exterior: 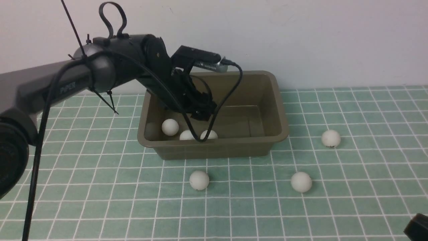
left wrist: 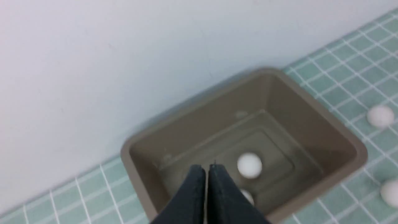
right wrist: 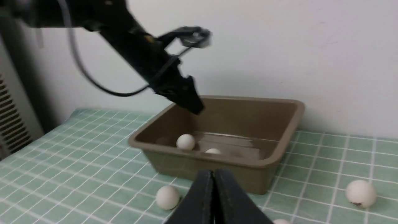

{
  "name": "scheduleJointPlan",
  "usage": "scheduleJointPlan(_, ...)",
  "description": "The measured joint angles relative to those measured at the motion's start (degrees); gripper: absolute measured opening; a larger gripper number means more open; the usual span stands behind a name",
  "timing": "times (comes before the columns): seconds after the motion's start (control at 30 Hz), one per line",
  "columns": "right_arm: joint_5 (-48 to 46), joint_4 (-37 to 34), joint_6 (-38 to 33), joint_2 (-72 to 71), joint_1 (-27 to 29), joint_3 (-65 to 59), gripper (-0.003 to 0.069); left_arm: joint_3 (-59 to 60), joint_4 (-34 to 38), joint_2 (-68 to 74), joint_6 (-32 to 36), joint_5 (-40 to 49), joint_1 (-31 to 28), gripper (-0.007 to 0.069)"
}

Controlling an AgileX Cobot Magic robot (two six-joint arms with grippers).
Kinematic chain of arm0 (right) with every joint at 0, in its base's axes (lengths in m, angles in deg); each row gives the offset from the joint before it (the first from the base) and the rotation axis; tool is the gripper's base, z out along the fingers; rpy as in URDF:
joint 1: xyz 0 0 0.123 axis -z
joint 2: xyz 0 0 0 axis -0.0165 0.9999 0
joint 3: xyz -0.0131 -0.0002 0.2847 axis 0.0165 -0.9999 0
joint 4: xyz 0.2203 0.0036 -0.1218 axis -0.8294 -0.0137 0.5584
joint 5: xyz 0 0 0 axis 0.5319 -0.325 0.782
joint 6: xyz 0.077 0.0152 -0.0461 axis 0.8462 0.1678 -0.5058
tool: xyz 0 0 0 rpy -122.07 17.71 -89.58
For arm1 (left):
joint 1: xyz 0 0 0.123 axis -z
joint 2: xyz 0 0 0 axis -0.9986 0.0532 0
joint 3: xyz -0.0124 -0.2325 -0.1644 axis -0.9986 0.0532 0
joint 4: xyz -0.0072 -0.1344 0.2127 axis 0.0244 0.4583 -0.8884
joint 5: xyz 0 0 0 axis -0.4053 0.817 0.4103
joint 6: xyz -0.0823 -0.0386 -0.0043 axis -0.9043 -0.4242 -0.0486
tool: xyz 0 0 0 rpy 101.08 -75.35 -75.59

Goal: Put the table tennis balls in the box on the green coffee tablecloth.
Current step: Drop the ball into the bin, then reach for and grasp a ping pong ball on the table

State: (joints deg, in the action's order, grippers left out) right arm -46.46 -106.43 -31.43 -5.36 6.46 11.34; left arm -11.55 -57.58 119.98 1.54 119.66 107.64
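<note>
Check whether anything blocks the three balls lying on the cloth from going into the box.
Nothing visible does. The near-left ball, near-right ball and far-right ball lie on bare cloth near the box; only its own wall needs clearing. The shut left gripper hangs over the box's left half.

Olive-brown box [exterior: 217, 151] — white balls [exterior: 199, 180]

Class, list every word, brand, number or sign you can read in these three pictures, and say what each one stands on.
"PIPER": faint lettering on the grey link of the left arm, front view.
Small dark printed mark low on the rightmost table tennis ball: too small and blurred to read.
Nothing readable on the box, the tablecloth or the other balls.
</note>
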Motion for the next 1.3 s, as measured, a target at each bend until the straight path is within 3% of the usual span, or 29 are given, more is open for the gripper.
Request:
scheduleJointPlan(0.1, 0.9, 3.8, 3.6, 5.9, 0.0, 3.0, -0.0011, 9.3, 1.0, -5.5, -0.9, -0.6, 0.0, -0.0004)
scheduleJointPlan(0.43, -0.4, 16.4, 14.8, 18.5, -3.3, 12.3, -0.0011, 23.8, 7.7, -15.9, -1.4, -0.8, 0.0, -0.0004)
scheduleJointPlan(0.53, -2.1, 26.2, 23.1, 23.4, -7.8, 17.2, -0.0011, 28.3, 8.7, -20.3, -1.4, -0.9, 0.0, -0.0004)
scheduleJointPlan(0.6, -4.9, 38.0, 32.4, 28.0, -11.9, 22.5, -0.0011, 31.6, 8.9, -23.5, -1.4, -0.9, 0.0, -0.0004)
scheduleJointPlan(0.67, -7.4, 45.2, 38.8, 30.9, -13.5, 25.9, -0.0011, 33.5, 9.2, -26.0, -1.4, -0.9, 0.0, -0.0004)
scheduleJointPlan(0.77, -10.3, 49.3, 43.0, 35.0, -14.2, 30.6, -0.0001, 37.6, 10.7, -30.3, -1.4, -0.9, 0.0, -0.0004)
scheduleJointPlan(0.87, -12.3, 44.9, 39.2, 36.9, -14.2, 33.1, 0.0059, 41.0, 12.2, -33.7, -1.4, -0.8, 0.0, -0.0004)
scheduleJointPlan(1.0, -12.4, 39.0, 35.2, 38.1, -14.3, 33.8, 0.0212, 44.7, 13.1, -36.6, -1.4, -0.6, 0.0, -0.0004)
scheduleJointPlan(1.07, -12.4, 38.0, 34.6, 39.1, -14.3, 33.9, 0.0321, 45.8, 13.3, -37.8, -1.4, -0.4, 0.0, -0.0004)
scheduleJointPlan(1.2, -12.3, 37.8, 34.6, 40.9, -14.3, 34.0, 0.0472, 46.5, 13.9, -39.4, -1.4, -0.1, 0.0, -0.0004)
scheduleJointPlan(1.3, -12.1, 37.6, 34.6, 41.7, -14.3, 34.5, 0.052, 46.5, 14.1, -39.8, -1.4, 0.3, 0.0, -0.0004)
